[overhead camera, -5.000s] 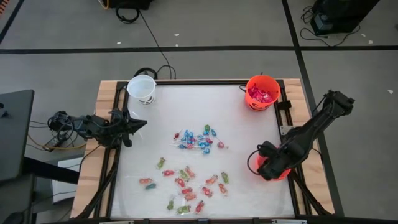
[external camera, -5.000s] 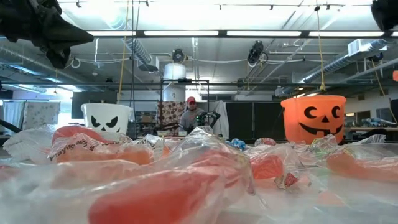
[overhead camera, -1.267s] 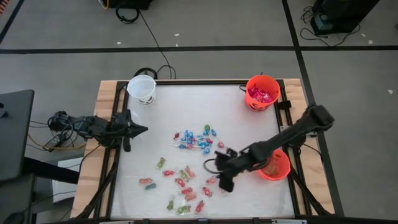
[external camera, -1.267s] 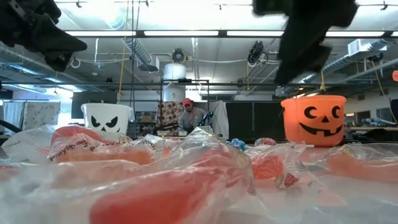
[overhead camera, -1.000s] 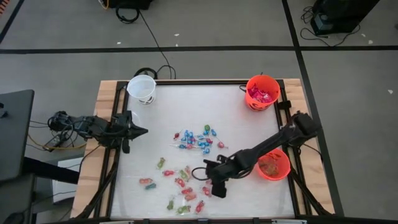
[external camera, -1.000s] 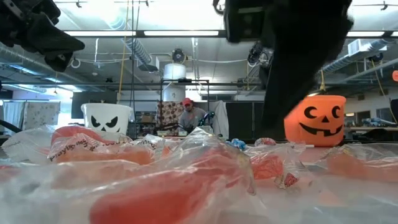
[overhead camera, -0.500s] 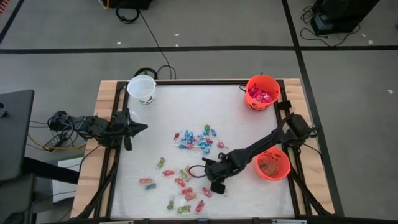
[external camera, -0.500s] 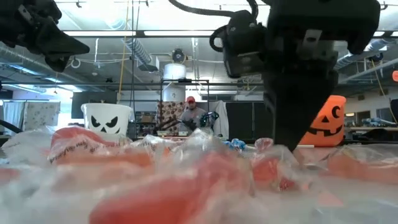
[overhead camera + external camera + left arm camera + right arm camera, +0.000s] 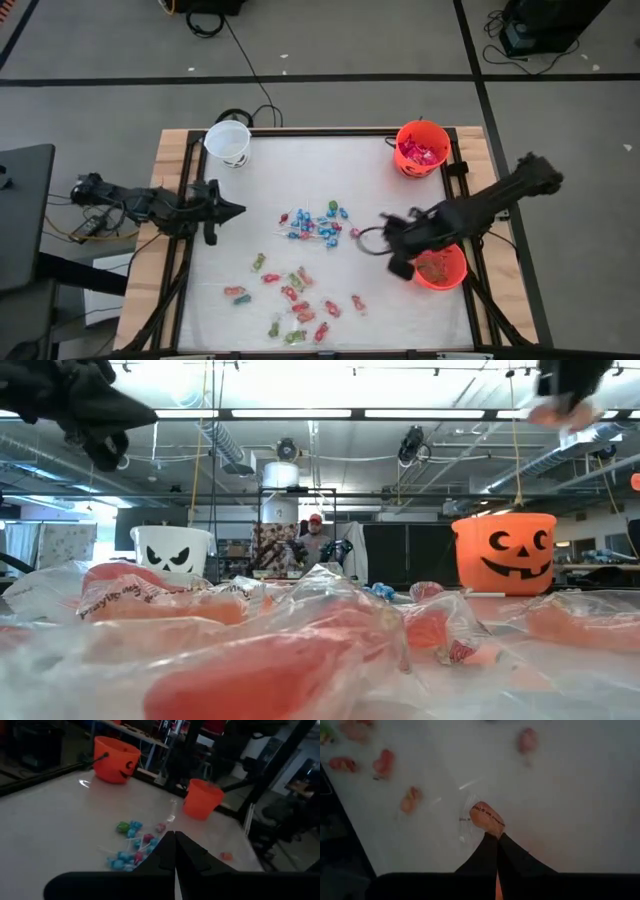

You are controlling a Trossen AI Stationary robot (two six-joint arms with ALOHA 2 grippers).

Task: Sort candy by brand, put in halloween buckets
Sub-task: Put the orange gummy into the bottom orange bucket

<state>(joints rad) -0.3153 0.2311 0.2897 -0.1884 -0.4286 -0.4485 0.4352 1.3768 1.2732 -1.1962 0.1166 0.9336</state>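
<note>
Right hand (image 9: 496, 836) pinched shut on an orange candy (image 9: 486, 817), wrapper print unreadable, beside near orange bucket (image 9: 441, 268) at counter's (image 9: 400, 310) four o'clock; left hand (image 9: 232, 210) closed, empty, nine o'clock; loose candies (image 9: 312, 225) mid-counter; low view smeared by wrappers, person (image 9: 316, 543) in workshop beyond

Bare table (image 9: 400, 205) lies open between the candy cluster (image 9: 315, 224) and, seemingly, both orange buckets (image 9: 421, 148).

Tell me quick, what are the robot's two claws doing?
Left gripper: shut, empty.
Right gripper: shut on an orange wrapped candy.
</note>
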